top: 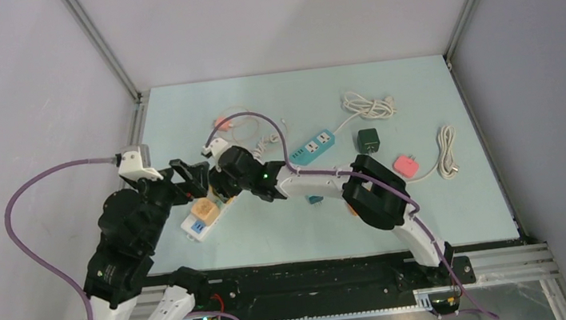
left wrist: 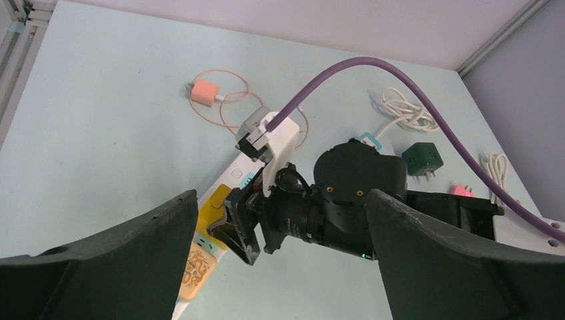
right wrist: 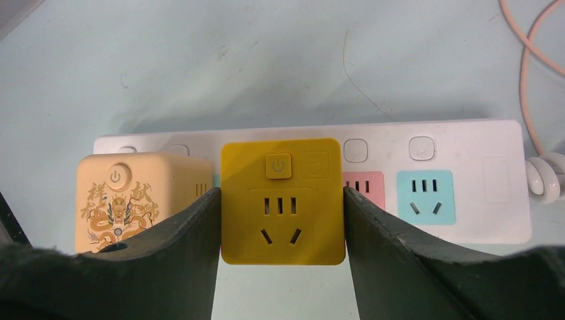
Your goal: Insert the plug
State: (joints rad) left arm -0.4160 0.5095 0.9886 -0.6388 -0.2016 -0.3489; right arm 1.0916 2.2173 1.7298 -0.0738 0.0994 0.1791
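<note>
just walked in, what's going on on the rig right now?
The right gripper is closed on the sides of a yellow adapter that sits on the white power strip, right beside a beige adapter already on the strip. Whether the yellow one is pushed fully home can't be told from these views. The left gripper hangs open close by, holding nothing.

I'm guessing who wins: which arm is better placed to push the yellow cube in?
Right: the right claw hugs both sides of the yellow cube on the white strip; the left claw hangs open, empty.
</note>
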